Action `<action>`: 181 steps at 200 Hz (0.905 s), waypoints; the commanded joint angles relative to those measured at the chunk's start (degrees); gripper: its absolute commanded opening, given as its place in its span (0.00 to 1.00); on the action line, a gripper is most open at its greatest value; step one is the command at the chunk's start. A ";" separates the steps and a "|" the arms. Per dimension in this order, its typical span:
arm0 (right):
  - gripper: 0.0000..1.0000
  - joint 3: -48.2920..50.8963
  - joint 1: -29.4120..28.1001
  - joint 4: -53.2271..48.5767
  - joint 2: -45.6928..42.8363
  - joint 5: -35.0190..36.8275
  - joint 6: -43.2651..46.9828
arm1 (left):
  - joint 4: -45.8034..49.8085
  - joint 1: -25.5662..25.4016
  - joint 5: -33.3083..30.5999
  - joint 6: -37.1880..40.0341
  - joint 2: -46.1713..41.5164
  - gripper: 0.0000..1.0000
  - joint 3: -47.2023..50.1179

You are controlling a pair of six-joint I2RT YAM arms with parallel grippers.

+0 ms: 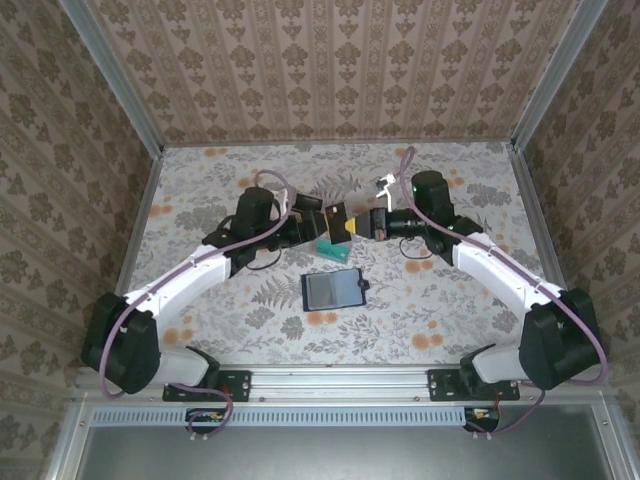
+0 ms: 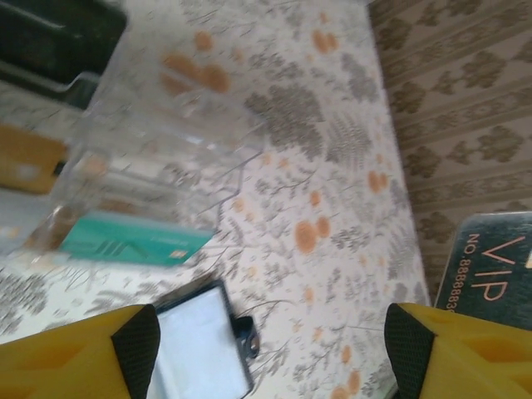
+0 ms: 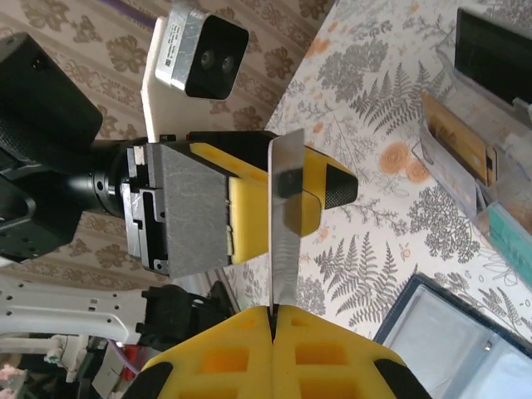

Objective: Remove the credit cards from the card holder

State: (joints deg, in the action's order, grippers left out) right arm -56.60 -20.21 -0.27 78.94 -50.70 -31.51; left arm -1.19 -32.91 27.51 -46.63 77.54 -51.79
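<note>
Soft, even light all round, and the shadows on the table (image 1: 420, 320) are faint. The left wrist view is smeared with blur and washed out toward ten o'clock, with the card holder (image 2: 198, 349) glaring pale. The right wrist view is sharper, and a credit card (image 3: 283, 233) gleams at centre.

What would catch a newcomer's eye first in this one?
The two claws face each other mid-table: the right claw is shut on a thin card, seen edge-on from the right wrist, with the left claw open close by. Nearer the arm bases, the dark card holder lies open on the flowery table. Just beyond it, a teal card sits in a clear stand.
</note>
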 commanded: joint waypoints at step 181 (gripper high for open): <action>0.00 -4.94 3.08 3.73 6.74 -3.78 -7.59 | -15.77 1.84 6.83 -8.07 1.88 0.58 -1.82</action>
State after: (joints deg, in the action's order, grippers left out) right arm -59.29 -17.39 1.56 84.77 -53.17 -37.56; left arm -11.16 -31.07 31.46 -52.80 79.64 -53.67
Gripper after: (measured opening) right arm 0.067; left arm 0.580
